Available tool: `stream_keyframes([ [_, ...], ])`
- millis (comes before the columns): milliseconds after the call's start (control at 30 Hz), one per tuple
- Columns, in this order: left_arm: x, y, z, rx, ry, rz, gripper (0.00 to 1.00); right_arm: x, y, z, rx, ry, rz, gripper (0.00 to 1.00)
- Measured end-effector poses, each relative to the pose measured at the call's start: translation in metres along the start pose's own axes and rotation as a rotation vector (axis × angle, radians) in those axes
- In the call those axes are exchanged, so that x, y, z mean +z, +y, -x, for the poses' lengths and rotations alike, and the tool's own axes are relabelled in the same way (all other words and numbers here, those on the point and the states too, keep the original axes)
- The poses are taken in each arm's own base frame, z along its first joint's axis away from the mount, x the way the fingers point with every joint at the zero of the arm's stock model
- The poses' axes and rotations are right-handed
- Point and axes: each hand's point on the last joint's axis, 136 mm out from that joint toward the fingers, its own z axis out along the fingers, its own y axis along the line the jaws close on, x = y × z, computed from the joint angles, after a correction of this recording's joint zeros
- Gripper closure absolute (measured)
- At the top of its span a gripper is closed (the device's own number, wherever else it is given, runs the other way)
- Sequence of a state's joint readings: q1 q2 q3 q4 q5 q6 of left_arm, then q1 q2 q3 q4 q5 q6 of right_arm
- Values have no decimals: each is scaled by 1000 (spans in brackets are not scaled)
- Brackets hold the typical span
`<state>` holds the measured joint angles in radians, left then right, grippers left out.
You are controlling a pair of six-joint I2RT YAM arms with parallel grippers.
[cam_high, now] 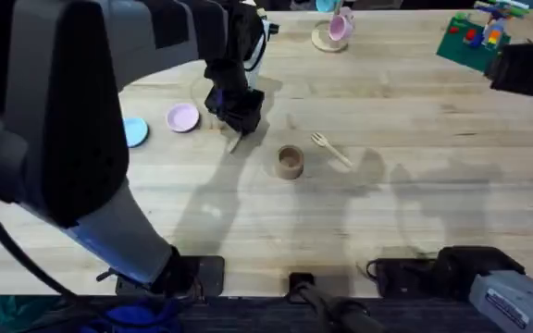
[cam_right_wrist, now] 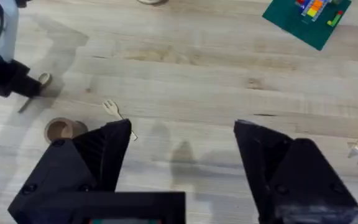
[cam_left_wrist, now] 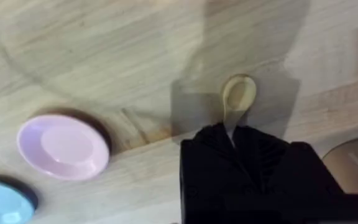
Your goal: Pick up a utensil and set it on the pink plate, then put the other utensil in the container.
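Now left fingers (cam_left_wrist: 232,134) pinch spoon (cam_left_wrist: 238,94); right fingers (cam_right_wrist: 182,146) spread.

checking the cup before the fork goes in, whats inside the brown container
Nothing shows inside the container: the overhead and right wrist views show a plain brown bottom. The near inner wall is hidden by the rim. The fork lies on the table beside it.

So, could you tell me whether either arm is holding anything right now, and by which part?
The left gripper holds the wooden spoon by its handle, bowl sticking out. The right gripper is open and holds nothing.
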<state>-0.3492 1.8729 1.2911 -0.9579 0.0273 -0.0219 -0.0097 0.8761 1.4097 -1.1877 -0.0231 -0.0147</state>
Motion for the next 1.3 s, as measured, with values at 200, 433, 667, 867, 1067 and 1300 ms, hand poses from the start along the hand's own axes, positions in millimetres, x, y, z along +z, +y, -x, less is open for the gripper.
stream_keyframes([
  [200, -4, 2, -13, -1, 41, 11, 958, 0, 0, 0, 0, 0, 0, 5],
  [433, -51, 2, -22, 1, -40, 16, 957, 0, 0, 0, 0, 0, 0, 5],
  [667, -95, 13, -32, -36, -144, 18, 958, 0, 0, 0, 0, 0, 0, 5],
  [867, -113, 45, -49, -146, -160, 30, 958, 0, 0, 0, 0, 0, 0, 5],
  [1067, -116, 85, -59, -285, -158, 48, 958, 0, 0, 0, 0, 0, 0, 7],
  [1300, -119, 108, -52, -351, -215, 65, 958, 0, 0, 0, 0, 0, 0, 5],
])
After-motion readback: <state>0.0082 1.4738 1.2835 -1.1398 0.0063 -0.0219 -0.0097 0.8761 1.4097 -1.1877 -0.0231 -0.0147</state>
